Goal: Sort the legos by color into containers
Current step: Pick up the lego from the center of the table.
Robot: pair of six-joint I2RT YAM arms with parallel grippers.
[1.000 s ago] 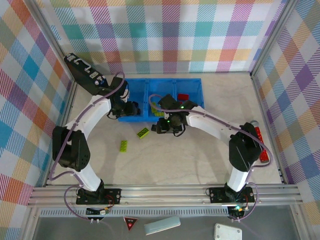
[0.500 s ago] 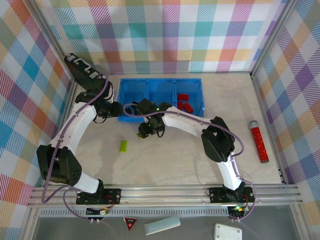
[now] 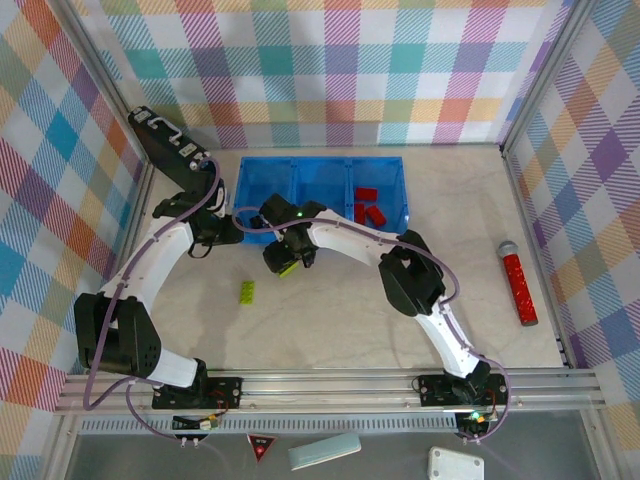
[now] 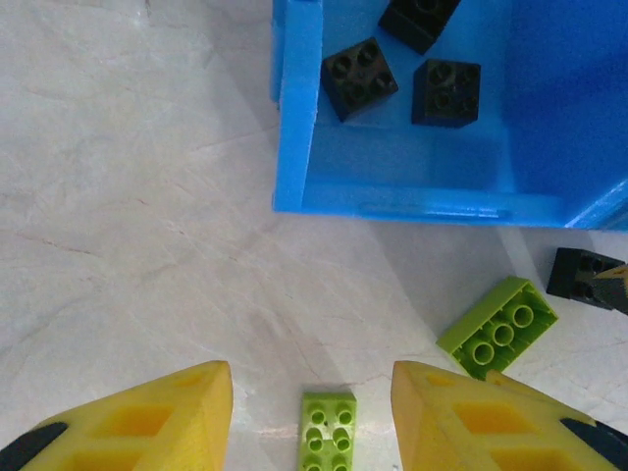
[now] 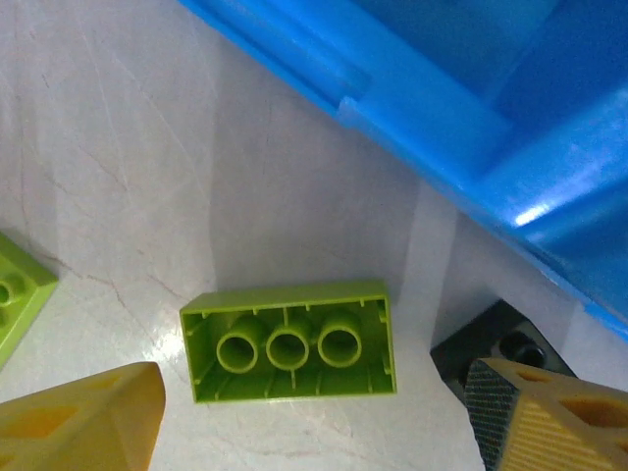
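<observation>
Right gripper (image 5: 309, 412): jaws spread wide, nothing gripped, hovering low over the table (image 5: 147, 147).

Lime-green brick (image 5: 287, 343) lies on the table between the two finger lines. It sits just ahead of the tips, toward the blue tray (image 5: 392, 98), and touches neither finger. It's flipped: hollow underside up, three tubes showing, studs down.

Long axis runs finger to finger. We judge a close from here would pinch the short ends along the full length; a quarter wrist turn would take the narrower width instead.

Black brick (image 5: 496, 339) sits just beside one fingertip, so we risk nudging it.

Left gripper (image 4: 312, 378): jaws apart, empty, by the tray's left near corner. The right arm is the nearer one.

Second lime brick (image 3: 246, 291) lies studs up, well apart.

We'd guess the middle compartment (image 3: 322, 185) as the target.
</observation>
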